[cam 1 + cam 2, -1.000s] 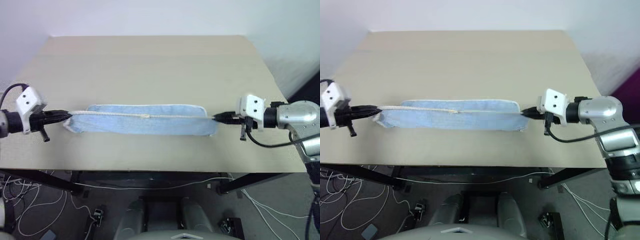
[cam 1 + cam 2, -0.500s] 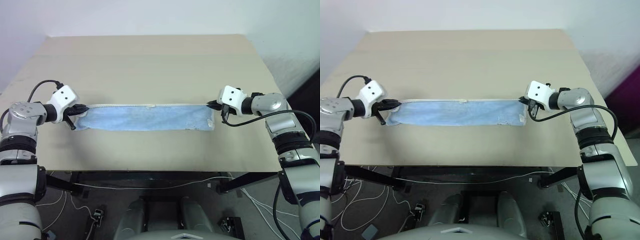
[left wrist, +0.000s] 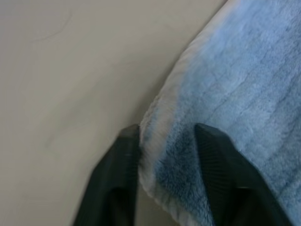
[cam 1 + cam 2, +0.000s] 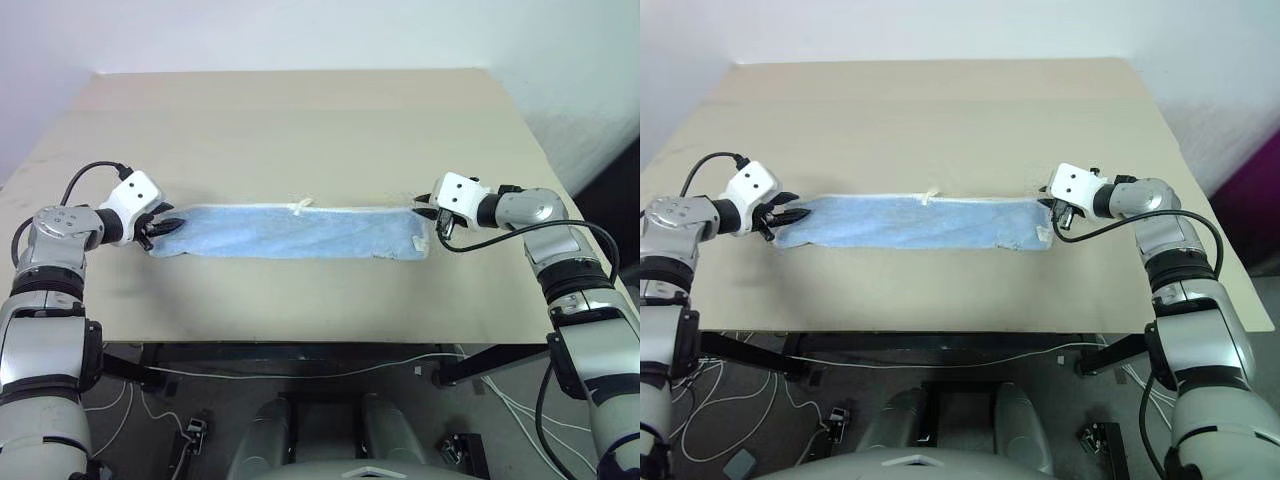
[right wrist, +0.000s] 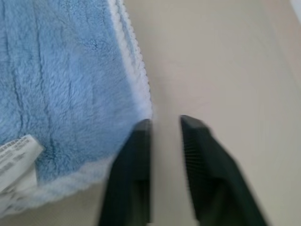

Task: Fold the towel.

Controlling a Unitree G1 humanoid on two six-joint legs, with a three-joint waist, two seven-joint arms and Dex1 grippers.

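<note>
Lying crosswise on the bench (image 4: 300,110), the towel (image 4: 300,232) stretches between the left gripper (image 4: 168,227) and right gripper (image 4: 425,211), jaws released at either end.

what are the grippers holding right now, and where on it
Nothing is clamped. The left gripper stands open astride the towel at its end hem; the right gripper is open beside the other end, on bare table.

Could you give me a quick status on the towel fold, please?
Left gripper open astride towel corner. Right gripper open beside the other end. Towel flat on table.
</note>
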